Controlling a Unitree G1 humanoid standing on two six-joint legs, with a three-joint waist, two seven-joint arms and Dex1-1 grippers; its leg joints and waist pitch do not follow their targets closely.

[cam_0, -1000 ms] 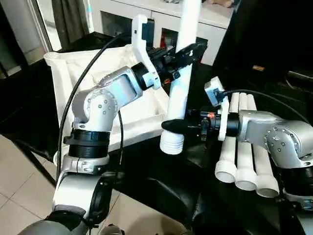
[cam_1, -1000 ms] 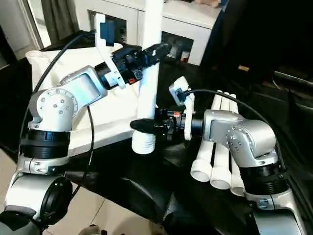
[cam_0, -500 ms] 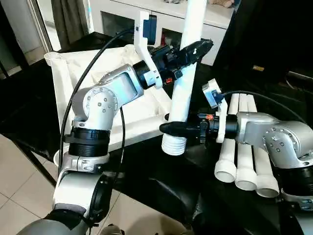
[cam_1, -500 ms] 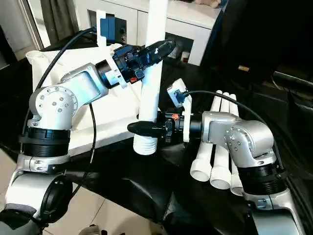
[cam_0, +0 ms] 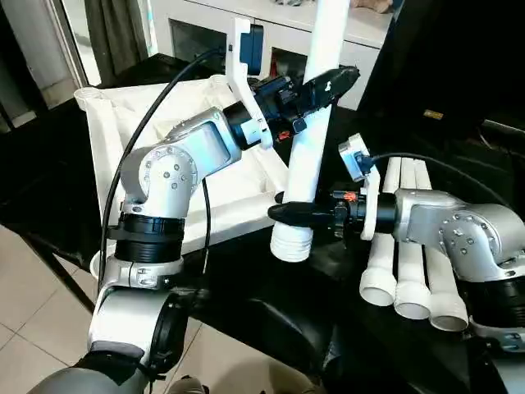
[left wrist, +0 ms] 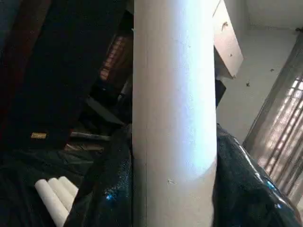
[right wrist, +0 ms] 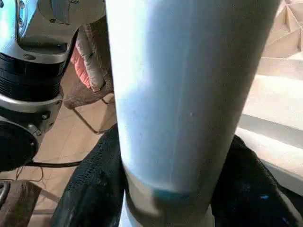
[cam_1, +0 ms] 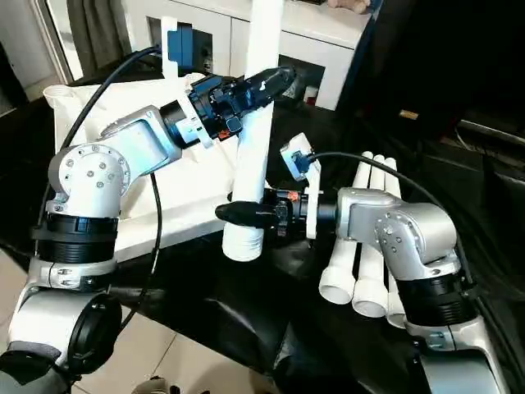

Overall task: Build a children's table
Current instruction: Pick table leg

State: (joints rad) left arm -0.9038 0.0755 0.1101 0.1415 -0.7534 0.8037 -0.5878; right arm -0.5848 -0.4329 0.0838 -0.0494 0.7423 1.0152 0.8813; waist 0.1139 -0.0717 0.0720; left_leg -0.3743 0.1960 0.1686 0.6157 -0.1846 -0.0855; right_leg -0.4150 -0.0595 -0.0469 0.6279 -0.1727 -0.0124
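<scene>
Lying upside down at the left of the black-draped bench (cam_0: 271, 328), the table top (cam_0: 111, 131) shows its ribbed underside, w/ a round corner socket (cam_0: 88, 95) at its far left corner. No leg is seated in it yet, as far as the views show.

Moving right: the left gripper (cam_0: 324, 82) is clamped high on one white leg (cam_0: 308, 156), jaws closed around the tube (left wrist view has both black fingers (left wrist: 106, 189) hugging its sides). The leg stands nearly upright, tilted a little, its ribbed plug end hanging low, just past the top's near right corner and above the bench cloth.

Next, the right gripper (cam_0: 287, 213) sits low on the same leg, just above the ribbed end. What changed over the last sec: its jaws have narrowed from a looser stance and now press both sides of the tube, per the right wrist view, so the leg is pinned at two heights. The left grip hasn't changed, and the leg itself has barely shifted.

That likely means the two-handed hold is set (good for steering a long tube), and the next step is aiming the plug end at a socket.

Far right: three spare legs (cam_0: 402, 271) lie side by side on the bench, beside the right forearm, open ends toward the robot.
</scene>
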